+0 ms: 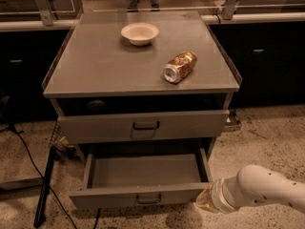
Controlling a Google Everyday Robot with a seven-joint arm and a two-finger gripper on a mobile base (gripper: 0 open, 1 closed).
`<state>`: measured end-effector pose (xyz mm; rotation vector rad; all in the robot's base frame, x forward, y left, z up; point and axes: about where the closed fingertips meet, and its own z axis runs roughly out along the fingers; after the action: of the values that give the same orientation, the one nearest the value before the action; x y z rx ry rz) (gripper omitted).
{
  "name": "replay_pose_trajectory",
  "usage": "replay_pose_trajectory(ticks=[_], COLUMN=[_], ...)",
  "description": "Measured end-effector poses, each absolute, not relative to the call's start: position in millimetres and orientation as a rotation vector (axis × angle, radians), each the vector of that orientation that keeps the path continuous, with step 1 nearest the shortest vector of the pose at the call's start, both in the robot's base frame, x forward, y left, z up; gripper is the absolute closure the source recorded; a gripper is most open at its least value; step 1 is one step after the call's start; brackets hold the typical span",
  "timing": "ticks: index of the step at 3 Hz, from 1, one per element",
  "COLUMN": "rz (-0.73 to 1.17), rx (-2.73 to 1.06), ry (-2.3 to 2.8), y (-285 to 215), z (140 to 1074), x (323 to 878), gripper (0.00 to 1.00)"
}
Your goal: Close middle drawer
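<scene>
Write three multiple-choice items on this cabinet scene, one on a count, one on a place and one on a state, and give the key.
1. How many things lie on the cabinet top?
A. one
B. two
C. four

2. Where is the gripper?
A. over the cabinet top
B. low down, at the right front corner of the middle drawer
C. at the cabinet's left side

3. The middle drawer is
A. pulled out, with its tray showing
B. shut flush
C. lifted out onto the floor

Key:
1 B: a bowl and a can on its side are all that lie there.
2 B: the gripper sits beside the right end of the drawer front.
3 A: the tray juts well out in front of the cabinet.
</scene>
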<state>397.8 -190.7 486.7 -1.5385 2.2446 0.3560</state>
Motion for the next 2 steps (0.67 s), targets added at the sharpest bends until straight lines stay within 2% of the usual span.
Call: replay_pose_trajectory(ticks=[2], rz=[0.356], rx=[-1.536], ry=[2.234], y=[-191.8], z=[457.9], x=[410.8], gripper=[1.0])
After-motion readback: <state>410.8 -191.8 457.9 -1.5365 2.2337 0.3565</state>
